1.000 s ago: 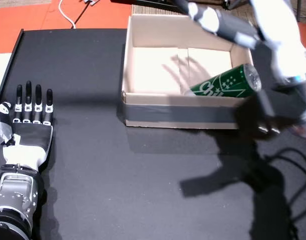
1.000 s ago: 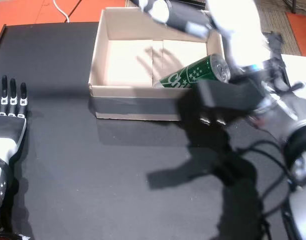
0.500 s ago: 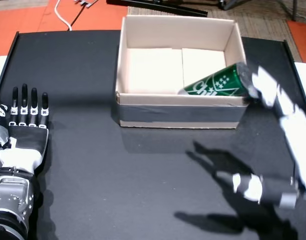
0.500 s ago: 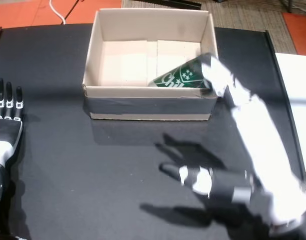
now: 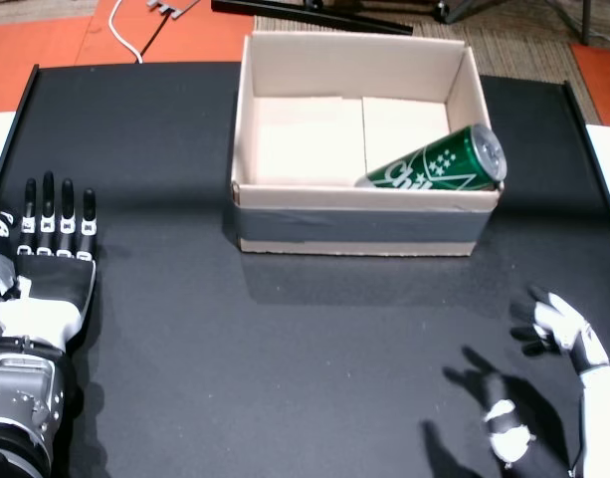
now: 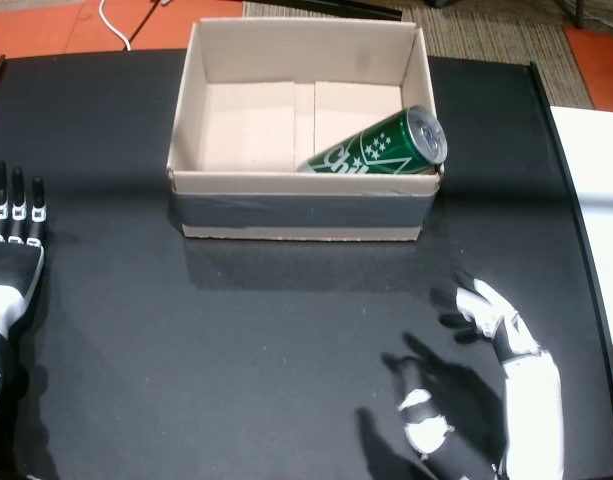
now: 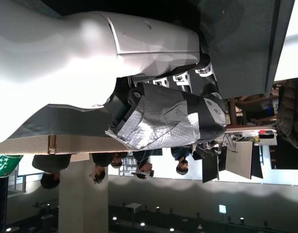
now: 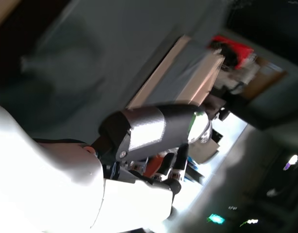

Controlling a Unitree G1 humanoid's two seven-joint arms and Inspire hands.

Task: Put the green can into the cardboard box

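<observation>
Well, these are my notes from the remote station.

Green can: I saw the green can [image 5: 439, 166] [image 6: 378, 149] lying tilted inside the cardboard box [image 5: 275, 227] [image 6: 286, 212], in its near right corner, the silver top propped up against the right wall and level with the rim.

Cardboard box: it sat toward the far side of the black table [image 5: 285, 349] [image 6: 236, 340], open on top, a grey tape band across its near face.

Right hand: my right hand [image 5: 553, 368] [image 6: 486, 370] hung over the table at the near right, well apart from the box, fingers spread and holding nothing. The right wrist view showed the thumb [image 8: 158, 128] with the box edge [image 8: 173, 73] beyond it.

Left hand: my left hand [image 5: 46, 249] [image 6: 11, 240] hovered flat a little above the table at the near left, fingers straight and slightly apart, empty. The left wrist view showed its taped thumb [image 7: 163, 121].

Background: people [image 7: 139, 167] stood in the room, blurred, in the left wrist view.
</observation>
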